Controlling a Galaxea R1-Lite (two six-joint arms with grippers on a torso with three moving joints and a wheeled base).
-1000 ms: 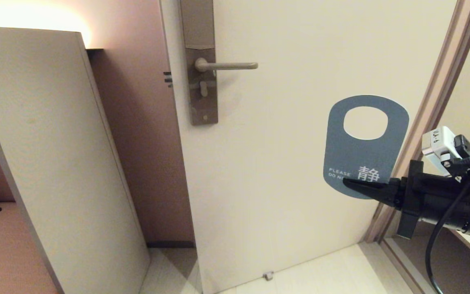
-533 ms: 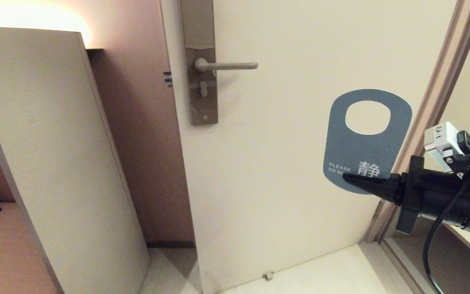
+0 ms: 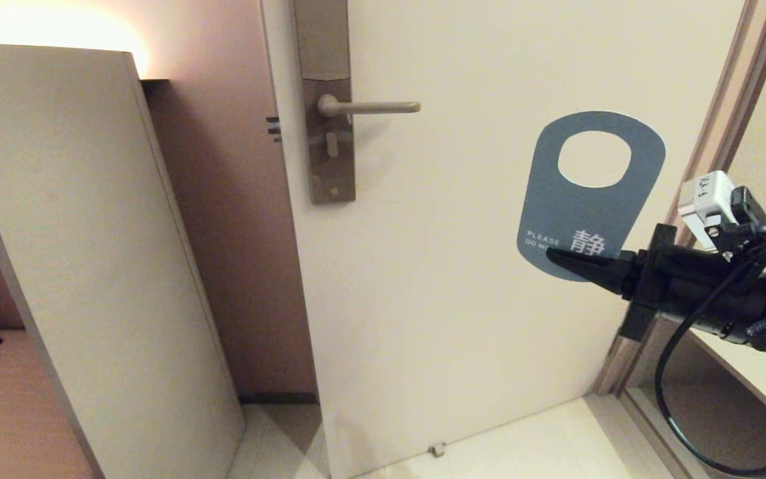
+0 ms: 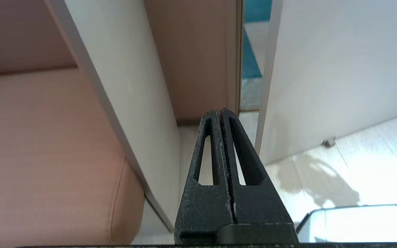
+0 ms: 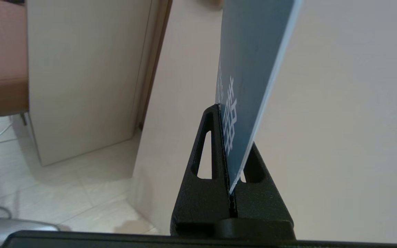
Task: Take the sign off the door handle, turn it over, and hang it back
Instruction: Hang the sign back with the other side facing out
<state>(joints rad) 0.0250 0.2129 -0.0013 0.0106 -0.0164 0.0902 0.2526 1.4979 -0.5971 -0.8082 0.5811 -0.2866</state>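
The right gripper [image 3: 559, 258] has its fingers clamped on the lower edge of the flat teal-blue door sign [image 3: 589, 199], upright, oval hole uppermost (ready for rehanging), well right of the grey-beige lever handle [image 3: 370, 106]. Legible: "PLEASE DO N…", character "静". Left gripper [image 4: 220, 115]: fingers together, empty.

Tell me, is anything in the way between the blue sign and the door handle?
No. In the head view only bare door lies between the sign, pinched by the right gripper, and the door handle.
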